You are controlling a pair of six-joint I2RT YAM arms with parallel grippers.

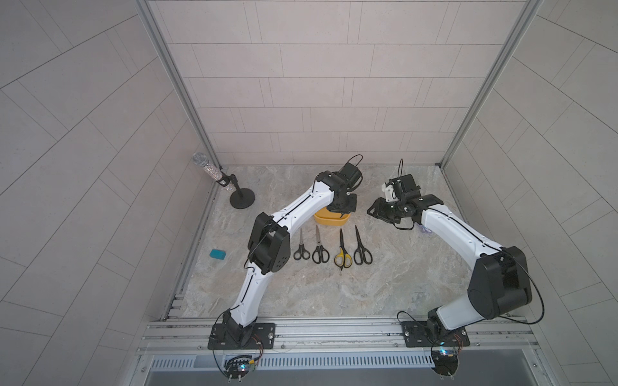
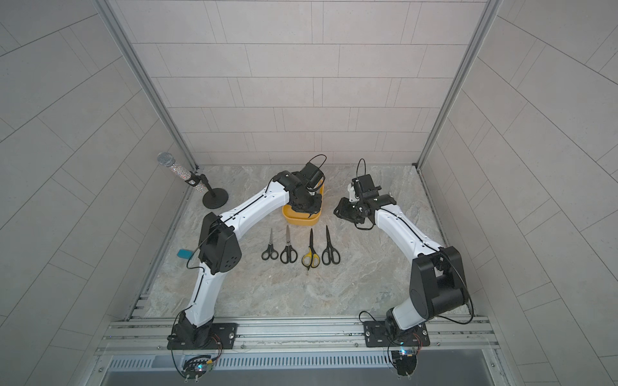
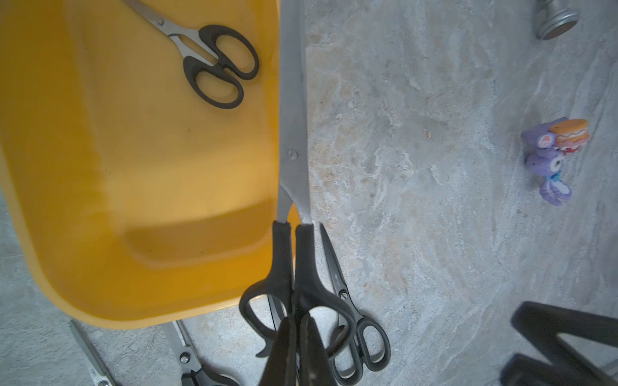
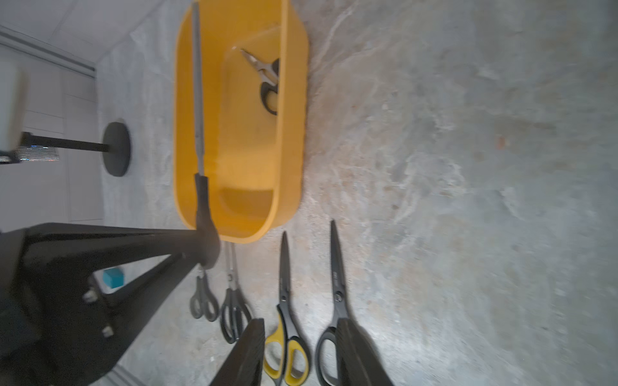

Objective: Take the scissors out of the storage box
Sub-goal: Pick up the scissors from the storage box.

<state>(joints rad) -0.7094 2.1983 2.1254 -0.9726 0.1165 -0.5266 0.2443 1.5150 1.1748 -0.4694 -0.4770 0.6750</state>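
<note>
Left gripper (image 3: 298, 319) was clamped tight on the handle of the big scissors (image 3: 292, 160), with the blades held out over the box (image 3: 100, 167) rim. One small pair (image 3: 214, 63) was seen inside the box, beyond the fingertips. Right gripper (image 4: 301, 322) was spread, nothing pinched — four pairs (image 1: 341, 244) were lined up near it.

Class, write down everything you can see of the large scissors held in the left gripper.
The large scissors have long, plain steel blades, shut together and joined by a round pivot screw. Their matt black handles, seemingly plastic, have two finger loops. The left gripper is shut on the handles by the loops, with the blades pointing away from it. They run along one long side of the yellow storage box, over its rim. Whether the blades touch the rim cannot be told.
</note>
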